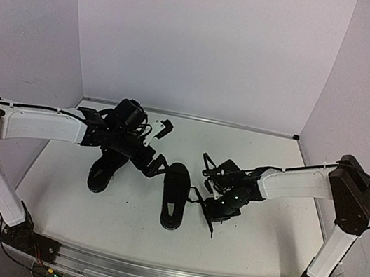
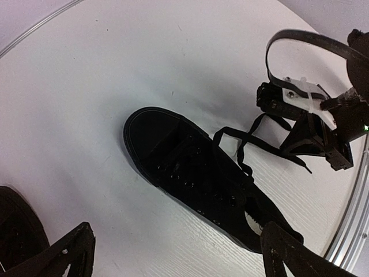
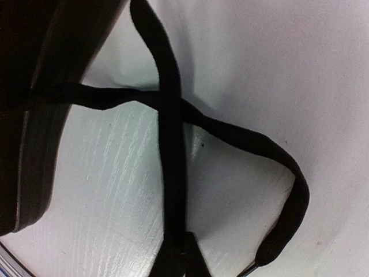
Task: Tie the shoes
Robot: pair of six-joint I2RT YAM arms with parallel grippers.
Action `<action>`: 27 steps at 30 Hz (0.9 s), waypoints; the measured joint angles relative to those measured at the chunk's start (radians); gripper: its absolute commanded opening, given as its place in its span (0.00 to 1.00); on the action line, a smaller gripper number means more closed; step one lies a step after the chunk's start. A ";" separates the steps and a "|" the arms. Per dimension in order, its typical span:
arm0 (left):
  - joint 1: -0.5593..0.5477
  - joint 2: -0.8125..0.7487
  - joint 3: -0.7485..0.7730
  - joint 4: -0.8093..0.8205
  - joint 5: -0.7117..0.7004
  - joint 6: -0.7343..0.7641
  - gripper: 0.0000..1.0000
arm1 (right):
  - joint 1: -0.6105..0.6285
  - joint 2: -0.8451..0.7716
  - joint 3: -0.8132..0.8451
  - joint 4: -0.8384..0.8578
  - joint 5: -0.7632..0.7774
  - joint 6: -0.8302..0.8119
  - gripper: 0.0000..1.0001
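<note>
Soft, light and likely slippery, the limp laces (image 3: 170,173) at 3 o'clock of the shoe (image 1: 175,195) want pinching near their ends; the left tool (image 2: 177,226) is spread, while whether the right tool (image 1: 216,213) grips I cannot tell.

Here's the count: two black shoes, the middle shoe (image 1: 174,195) and the left shoe (image 1: 103,171). Two arms, the left arm (image 1: 38,124) and the right arm (image 1: 298,182), with one gripper apiece: left gripper (image 1: 157,164), right gripper (image 1: 215,215). On the right wrist camera, two lace strands cross, an upright strand (image 3: 171,173) and a slanting strand (image 3: 242,135). One white table (image 1: 120,231).
</note>
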 measured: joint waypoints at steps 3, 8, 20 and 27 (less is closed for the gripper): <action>0.000 -0.033 -0.014 0.021 -0.004 0.000 0.99 | 0.003 -0.004 0.013 -0.027 0.025 -0.004 0.00; 0.000 -0.057 -0.017 0.065 -0.023 0.001 0.99 | -0.019 -0.099 0.066 -0.069 0.043 -0.004 0.00; 0.032 -0.182 -0.127 0.156 -0.166 -0.084 1.00 | -0.027 -0.090 0.549 0.024 -0.128 -0.021 0.00; 0.089 -0.364 -0.186 0.161 -0.328 -0.182 1.00 | 0.110 0.213 0.784 0.103 -0.262 0.010 0.00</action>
